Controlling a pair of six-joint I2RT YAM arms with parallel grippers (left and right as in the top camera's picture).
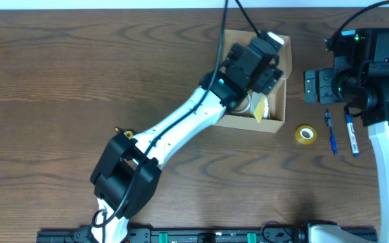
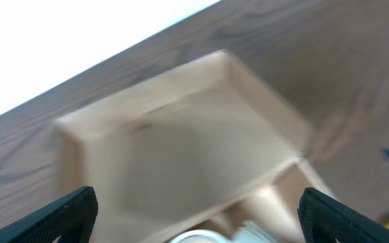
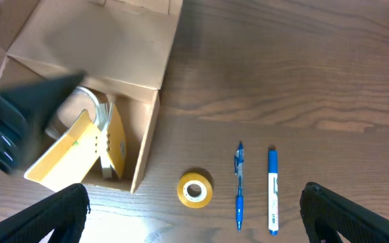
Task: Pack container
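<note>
My left fingers hung wide open over the box. My right fingers, spread and empty, hovered right of it, near tape and pens.

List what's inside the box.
Inside the box, a yellow flat item and a whitish round thing show. The left arm covers the rest, so anything more there can't be seen.

You have a tan container, a yellow tape roll, a blue pen and a blue-capped white marker on a dark wood-grain table.
</note>
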